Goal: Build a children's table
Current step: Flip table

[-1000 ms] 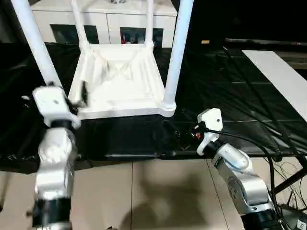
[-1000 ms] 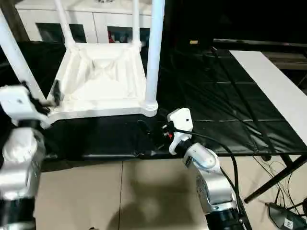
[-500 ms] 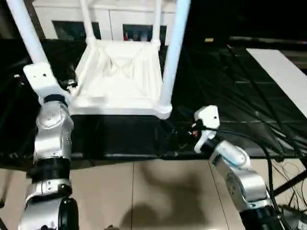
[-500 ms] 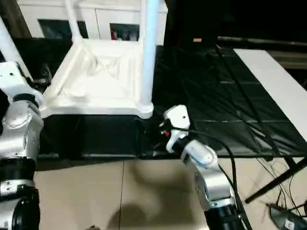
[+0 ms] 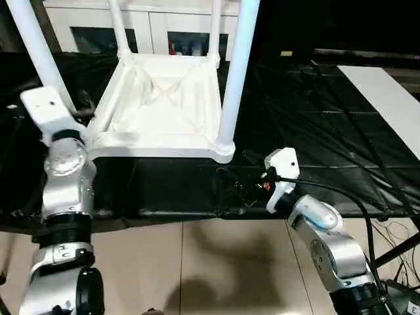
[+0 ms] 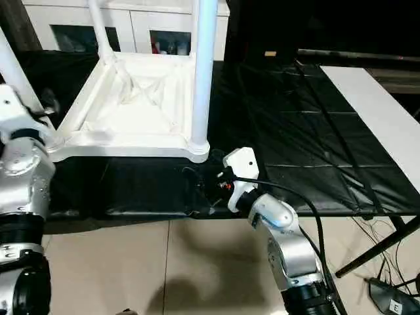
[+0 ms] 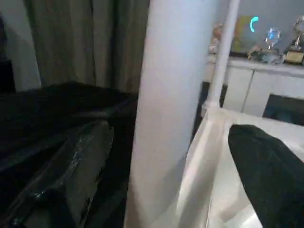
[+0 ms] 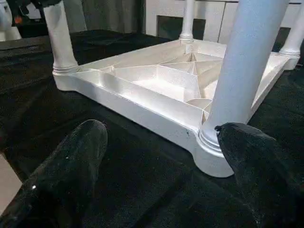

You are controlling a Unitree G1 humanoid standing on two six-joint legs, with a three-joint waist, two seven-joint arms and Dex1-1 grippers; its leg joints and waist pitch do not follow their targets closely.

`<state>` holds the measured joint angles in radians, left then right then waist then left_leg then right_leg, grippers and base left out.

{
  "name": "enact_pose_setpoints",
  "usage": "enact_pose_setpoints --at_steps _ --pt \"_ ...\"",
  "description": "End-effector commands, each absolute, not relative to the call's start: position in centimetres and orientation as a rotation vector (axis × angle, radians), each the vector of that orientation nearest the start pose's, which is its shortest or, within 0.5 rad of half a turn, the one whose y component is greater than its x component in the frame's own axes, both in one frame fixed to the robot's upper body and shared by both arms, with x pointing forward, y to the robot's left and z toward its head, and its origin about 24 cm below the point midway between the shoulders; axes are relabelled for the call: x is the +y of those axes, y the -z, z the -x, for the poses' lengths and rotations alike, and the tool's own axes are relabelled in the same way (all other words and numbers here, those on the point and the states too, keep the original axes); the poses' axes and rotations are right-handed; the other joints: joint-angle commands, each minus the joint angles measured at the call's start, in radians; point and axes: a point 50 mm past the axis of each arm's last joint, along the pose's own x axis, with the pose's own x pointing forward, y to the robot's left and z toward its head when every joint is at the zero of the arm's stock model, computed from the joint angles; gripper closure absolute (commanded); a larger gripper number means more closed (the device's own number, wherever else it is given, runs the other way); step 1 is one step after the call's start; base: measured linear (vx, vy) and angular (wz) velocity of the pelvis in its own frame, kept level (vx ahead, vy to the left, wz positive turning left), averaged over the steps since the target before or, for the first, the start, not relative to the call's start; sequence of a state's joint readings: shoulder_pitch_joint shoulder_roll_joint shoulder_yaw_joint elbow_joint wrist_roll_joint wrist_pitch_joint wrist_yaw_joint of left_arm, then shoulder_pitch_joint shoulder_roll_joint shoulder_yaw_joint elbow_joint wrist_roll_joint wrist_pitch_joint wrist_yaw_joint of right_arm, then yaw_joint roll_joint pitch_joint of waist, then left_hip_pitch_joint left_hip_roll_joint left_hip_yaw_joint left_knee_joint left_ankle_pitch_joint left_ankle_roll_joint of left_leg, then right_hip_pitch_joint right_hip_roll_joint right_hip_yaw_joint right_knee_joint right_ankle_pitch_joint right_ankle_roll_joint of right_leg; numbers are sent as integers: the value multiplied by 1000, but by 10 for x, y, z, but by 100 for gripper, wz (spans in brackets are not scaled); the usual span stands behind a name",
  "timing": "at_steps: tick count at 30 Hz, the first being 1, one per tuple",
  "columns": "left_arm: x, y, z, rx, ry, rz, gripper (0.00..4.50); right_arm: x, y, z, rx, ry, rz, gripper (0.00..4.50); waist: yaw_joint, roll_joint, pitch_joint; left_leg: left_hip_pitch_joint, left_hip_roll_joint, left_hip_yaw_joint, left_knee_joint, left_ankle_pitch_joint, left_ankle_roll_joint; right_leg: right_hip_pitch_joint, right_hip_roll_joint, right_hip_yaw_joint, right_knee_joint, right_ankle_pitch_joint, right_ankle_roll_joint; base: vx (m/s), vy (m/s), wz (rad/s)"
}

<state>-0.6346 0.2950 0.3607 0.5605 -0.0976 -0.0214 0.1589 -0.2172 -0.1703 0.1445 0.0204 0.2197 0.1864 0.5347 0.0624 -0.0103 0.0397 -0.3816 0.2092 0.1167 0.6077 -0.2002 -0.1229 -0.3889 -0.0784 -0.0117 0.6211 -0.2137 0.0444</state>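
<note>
Standing upturned so its legs [image 5: 237, 72] point up, the table [image 5: 164, 111] sits between both spread, empty claws [image 5: 252, 187].

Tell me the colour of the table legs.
White, clearest in the right wrist view on the near leg.

You can't see the tops of the four legs [image 5: 237, 72]; the upper picture edge cuts them off. The left arm's housing covers the tabletop's [image 5: 164, 108] near left corner at the worktop's [image 5: 315, 131] front edge. Both fingers of the left pincer show in the left wrist view.
</note>
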Motion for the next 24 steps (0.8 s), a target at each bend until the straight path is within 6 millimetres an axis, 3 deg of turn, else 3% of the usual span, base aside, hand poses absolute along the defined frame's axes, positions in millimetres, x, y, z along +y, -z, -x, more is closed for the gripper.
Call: enact_pose_setpoints --at_steps 1,9,14,24 --pt "268 -128 -358 -130 -424 43 10 -107 -74 -279 26 -741 -4 36 1 24 -60 14 -14 24 -80 -124 -35 45 -17 9 -54 100 -192 0 0 0" --pt "275 -117 -363 -47 -429 120 10 -108 -75 -278 27 -743 0 36 0 25 -62 15 -14 24 -79 -106 -41 48 -19 7 -52 143 -202 0 0 0" --pt "274 -113 -366 -34 -379 193 50 -108 -75 -278 24 -742 -2 36 1 24 -63 15 -15 25 -78 -79 -36 52 -18 6 -50 182 -211 0 0 0" --pt "272 -111 -368 -35 -313 223 136 -106 -77 -276 7 -752 -12 36 5 24 -60 18 -10 26 -83 -118 -35 49 -22 7 -54 131 -210 0 0 0"
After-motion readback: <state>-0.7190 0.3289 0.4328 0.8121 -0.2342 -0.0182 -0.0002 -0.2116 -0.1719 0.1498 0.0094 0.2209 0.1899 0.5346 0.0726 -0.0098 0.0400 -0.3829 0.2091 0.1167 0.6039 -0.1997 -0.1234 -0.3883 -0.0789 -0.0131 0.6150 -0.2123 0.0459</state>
